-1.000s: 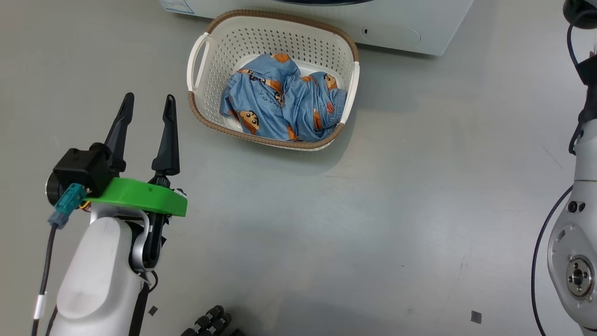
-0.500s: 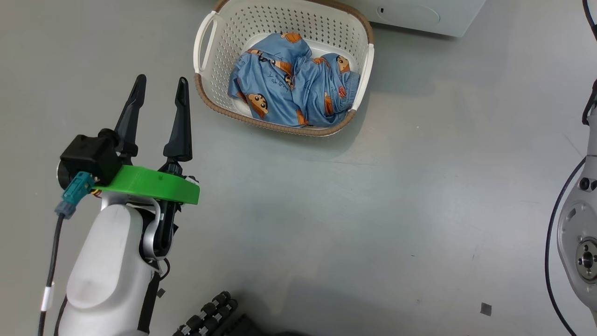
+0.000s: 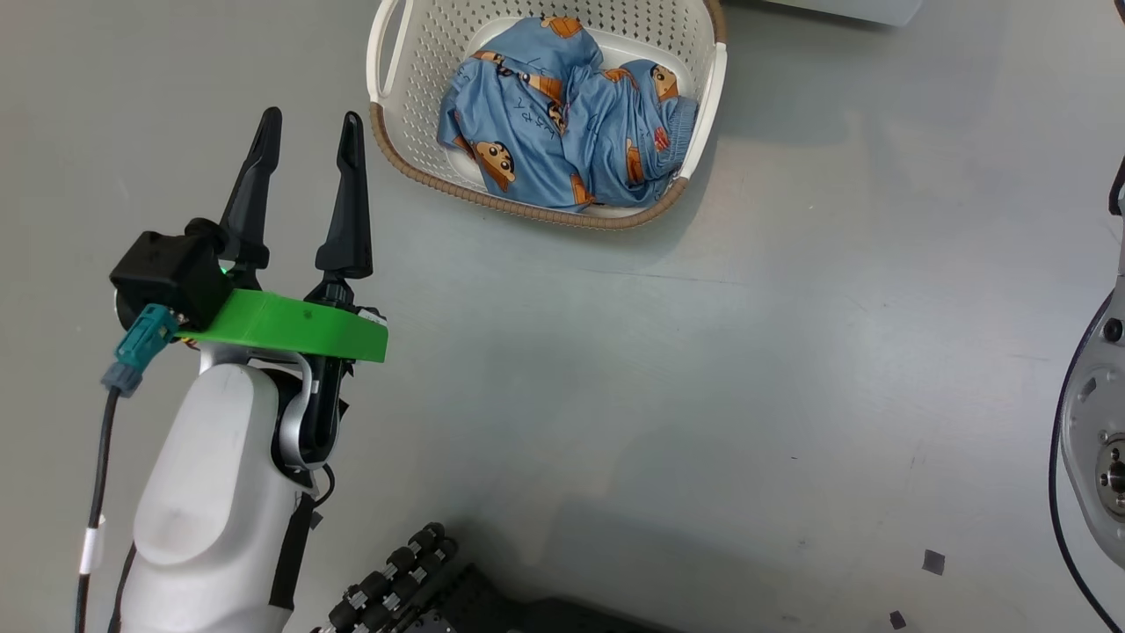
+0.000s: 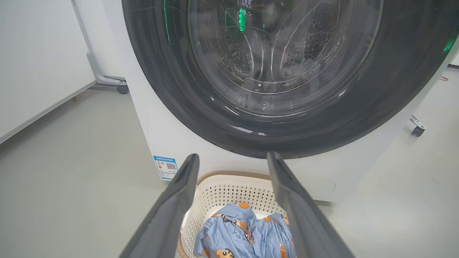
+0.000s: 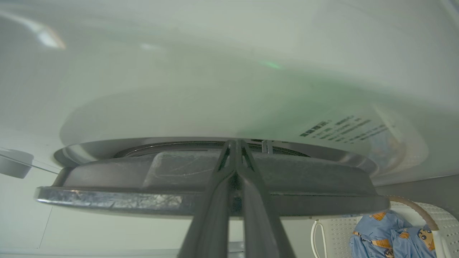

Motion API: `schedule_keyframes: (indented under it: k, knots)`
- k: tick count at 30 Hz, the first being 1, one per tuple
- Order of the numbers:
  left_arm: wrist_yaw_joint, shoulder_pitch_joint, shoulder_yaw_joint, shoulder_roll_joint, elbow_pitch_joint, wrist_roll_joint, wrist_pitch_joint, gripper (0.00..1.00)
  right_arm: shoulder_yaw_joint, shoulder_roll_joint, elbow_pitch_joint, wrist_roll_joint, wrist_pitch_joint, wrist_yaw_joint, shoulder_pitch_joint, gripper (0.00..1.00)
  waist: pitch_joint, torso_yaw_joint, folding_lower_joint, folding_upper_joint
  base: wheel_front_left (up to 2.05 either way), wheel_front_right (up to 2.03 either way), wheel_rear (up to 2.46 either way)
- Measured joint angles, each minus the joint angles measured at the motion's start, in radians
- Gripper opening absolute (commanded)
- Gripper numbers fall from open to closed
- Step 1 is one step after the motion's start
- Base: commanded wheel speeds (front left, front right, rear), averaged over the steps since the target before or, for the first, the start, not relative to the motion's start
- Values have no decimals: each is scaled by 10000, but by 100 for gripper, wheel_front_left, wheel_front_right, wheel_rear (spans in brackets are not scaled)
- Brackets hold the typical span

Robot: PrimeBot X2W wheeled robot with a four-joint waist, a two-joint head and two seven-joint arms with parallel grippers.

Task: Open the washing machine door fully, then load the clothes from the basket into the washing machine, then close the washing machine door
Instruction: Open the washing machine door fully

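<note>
**Status:** step one, the door, is in hand. Nothing is loaded.

**Left gripper** (image 3: 311,119): at 9 o'clock in the head view, hovering over the bare floor (image 3: 703,352). The jaws are spread wide with nothing between them. It sits near the basket (image 3: 406,79), off the basket's 8 o'clock corner and clear of the rim.

**Right gripper** (image 5: 235,142): in the right wrist view the jaws are pressed flat together, with nothing pinched between them. The tips are up at the rim of the washing machine door (image 5: 143,175), which shows edge-on. They seem to reach into the gap between the door and the white front of the washing machine (image 4: 154,125). I cannot tell whether they touch the rim.

**Door:** in the left wrist view it faces outward, its black ring and glass bowl covering the drum mouth. Judgement: cracked open at most, and far from fully open.

**Clothes** (image 3: 562,123): one blue bundle, all inside the basket and heaped toward its 6 o'clock side. The basket stands on the floor just in front of the machine, below the door, at 12 o'clock in the head view.

**Done:** no step is complete.

**Left to do:**
- Swing the door fully open.
- Move the clothes into the drum.
- Close the door.

**Note:** the basket sits close under the door, so the swing may pass near its rim.
</note>
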Motion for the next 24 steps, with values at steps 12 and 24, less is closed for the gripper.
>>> schedule_keyframes:
  k: [12,24]
  knots:
    - [0,-203,-314,-65,13,-31,0,100,182,-81,150,-96,305,-13,-240,0,264,208,0,0,0,0,0]
    - [0,-208,-328,-94,69,-42,0,100,81,-148,368,-105,305,-25,-528,0,240,413,0,0,0,0,0]
